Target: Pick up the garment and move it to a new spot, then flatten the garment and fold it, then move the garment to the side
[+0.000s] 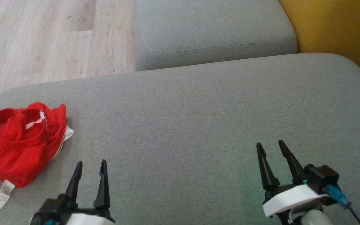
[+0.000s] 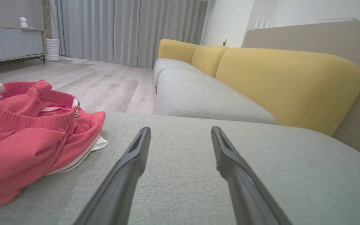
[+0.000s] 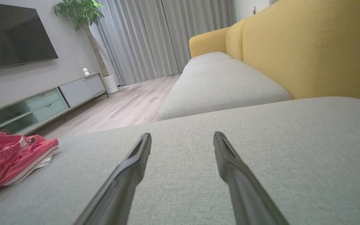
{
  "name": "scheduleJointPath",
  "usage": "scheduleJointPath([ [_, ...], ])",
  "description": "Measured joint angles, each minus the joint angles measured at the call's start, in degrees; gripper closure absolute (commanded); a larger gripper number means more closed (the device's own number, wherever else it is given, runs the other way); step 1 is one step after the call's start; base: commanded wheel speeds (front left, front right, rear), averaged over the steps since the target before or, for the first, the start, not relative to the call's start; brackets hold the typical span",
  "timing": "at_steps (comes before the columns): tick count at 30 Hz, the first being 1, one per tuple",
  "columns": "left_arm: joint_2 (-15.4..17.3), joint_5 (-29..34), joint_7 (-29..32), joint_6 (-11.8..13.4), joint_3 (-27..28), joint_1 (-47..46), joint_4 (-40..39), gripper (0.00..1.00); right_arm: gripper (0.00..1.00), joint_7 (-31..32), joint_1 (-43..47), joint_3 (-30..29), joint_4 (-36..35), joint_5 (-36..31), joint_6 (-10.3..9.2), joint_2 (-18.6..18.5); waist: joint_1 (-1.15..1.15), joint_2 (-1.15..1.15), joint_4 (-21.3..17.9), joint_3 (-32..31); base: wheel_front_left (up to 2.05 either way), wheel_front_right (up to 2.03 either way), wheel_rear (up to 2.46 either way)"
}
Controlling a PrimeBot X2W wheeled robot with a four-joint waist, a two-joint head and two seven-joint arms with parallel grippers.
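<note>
Far left: garment (image 1: 20, 140), red, bunched in a heap on the seat (image 1: 180, 103), close to its left edge, white label (image 1: 1, 194) trailing toward the front. Not yet picked up.

Risks here:
- Pinching only a top fold, so the heap unrolls lopsided or drags.
- Nudging it sideways over the edge toward the floor (image 1: 42, 37).
- Catching the waistband on one tip.

Just right of the heap: left jaws, spread wide, holding nothing, clear of the garment, tips pointing past it rather than at it. Likely calls for a swing leftward before closing, else a grab at bare cushion.

Middle: open grey fabric, enough room for flattening.

Right: right jaws, equally wide, empty, well apart from the garment. A long reach across from there, with some chance of crowding the left arm.
</note>
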Motion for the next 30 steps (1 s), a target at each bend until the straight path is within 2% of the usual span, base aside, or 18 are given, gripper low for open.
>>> scheduleJointPath([
  [18,-0.4,11.7,-3.0,0.0,0.3,0.1,0.8,0.00,0.00,-3.0,0.1,0.8,1.4,-12.9,0.00,0.0,0.00,0.00,-0.4,-1.0,0.00,0.00,0.00],
  [30,-0.7,12.1,-3.0,-0.1,1.5,0.9,1.9,0.00,0.00,-3.0,0.1,-0.2,2.2,-11.7,0.00,-0.1,0.01,0.00,-0.1,-0.5,0.00,0.00,0.00],
])
